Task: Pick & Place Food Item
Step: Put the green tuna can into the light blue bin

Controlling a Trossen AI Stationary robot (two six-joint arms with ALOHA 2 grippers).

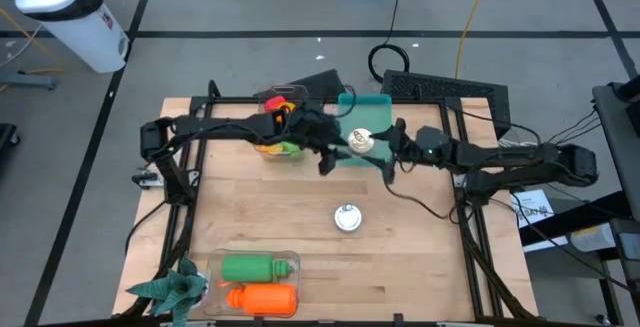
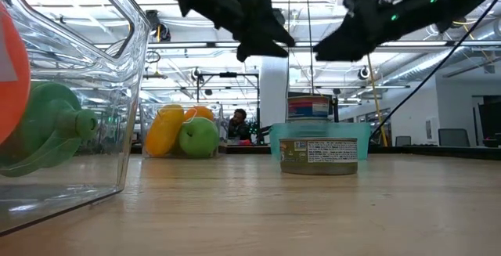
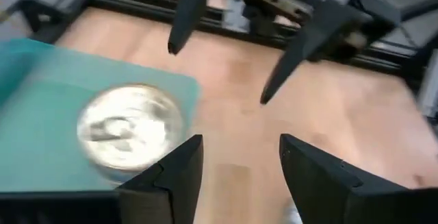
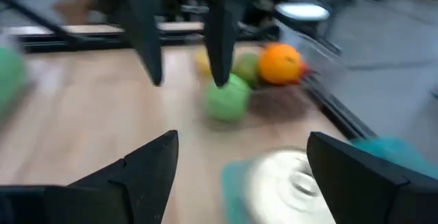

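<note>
High view: left tool (image 1: 327,159) and right tool (image 1: 392,157) flank the can (image 1: 360,140) on the teal tray (image 1: 377,108), both released, grasping nothing. Bare table (image 1: 420,257) lies around the second can (image 1: 347,217).

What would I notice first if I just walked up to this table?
Probably the two dark robot arms meeting over the far middle of the table, the left gripper and right gripper hanging empty beside a silver can on a teal tray. A second can stands alone mid-table, and bright fruit sits in a clear bin behind.
</note>
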